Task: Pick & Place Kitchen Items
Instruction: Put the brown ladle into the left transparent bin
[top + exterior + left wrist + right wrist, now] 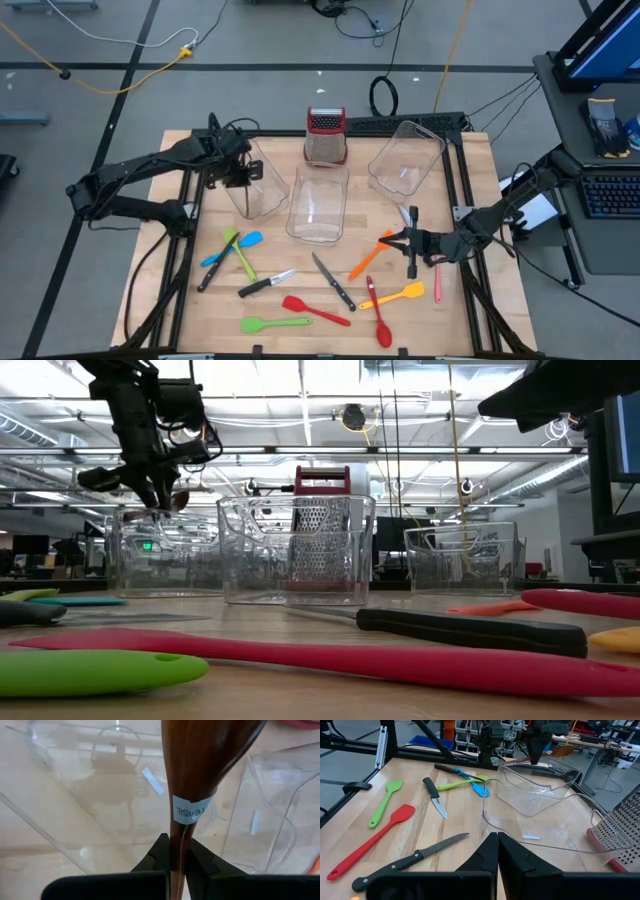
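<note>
**Left gripper holds wooden spoon over left tub**

While the right arm waits at the right of the high view, the left gripper hangs above the left tub in the upper left of the table, its jaws clenched on a wooden spoon. Seen from the left wrist, the spoon's brown handle runs up from between the dark fingers, with a pale label stuck across it. From table height the same gripper sits in the upper left of the frame, above the tub's rim.

The right gripper hangs well above the right-centre of the table, jaws pressed together and grasping nothing.

Three clear tubs stand across the upper half of the high view: the left one, a middle tub and a right tub set at a slant. A grater with a red top stands just behind the middle tub.

Loose utensils lie across the lower half. At lower left, a blue spatula and a green spatula cross. Near the centre lie two knives. Below them are a green spoon and a red spatula. Right of centre are an orange spatula, a red spoon and a yellow spatula, with a pink utensil just beside the right gripper.
</note>
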Robot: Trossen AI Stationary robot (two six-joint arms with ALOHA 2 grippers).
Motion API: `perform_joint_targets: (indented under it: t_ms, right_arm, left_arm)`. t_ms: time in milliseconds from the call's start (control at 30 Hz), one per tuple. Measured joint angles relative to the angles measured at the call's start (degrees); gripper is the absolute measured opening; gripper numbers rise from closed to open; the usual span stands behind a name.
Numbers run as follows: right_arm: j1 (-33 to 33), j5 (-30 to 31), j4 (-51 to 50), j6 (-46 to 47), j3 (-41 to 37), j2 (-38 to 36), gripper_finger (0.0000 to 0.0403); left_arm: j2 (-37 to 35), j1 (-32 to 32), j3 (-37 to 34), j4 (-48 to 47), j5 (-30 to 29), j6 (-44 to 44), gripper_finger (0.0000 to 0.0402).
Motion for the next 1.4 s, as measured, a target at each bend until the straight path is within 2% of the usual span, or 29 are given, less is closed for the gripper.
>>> perform_joint_targets:
  t_ms: [333, 700, 1100, 1400]
  right_arm:
    - [0.00, 0.00, 0.01, -0.01, 0.00, 0.00, 0.0000]
    - [0.01, -0.02, 0.01, -0.01, 0.01, 0.02, 0.0000]
    - [0.00, -0.02, -0.44, -0.01, 0.02, 0.02, 0.0000]
    - [0.01, -0.03, -2.09, 1.04, 0.02, 0.02, 0.0000]
  left_arm:
    - [-0.02, -4.20, 1.63, 5.62, 0.40, -1.38, 0.0016]
    - [1.65, -8.63, 3.02, -0.55, -0.47, -6.89, 0.0016]
    - [9.72, -7.48, 3.08, 0.27, 0.51, -4.93, 0.0009]
    - [7.31, -6.53, 3.06, 2.03, 4.94, -5.16, 0.0009]
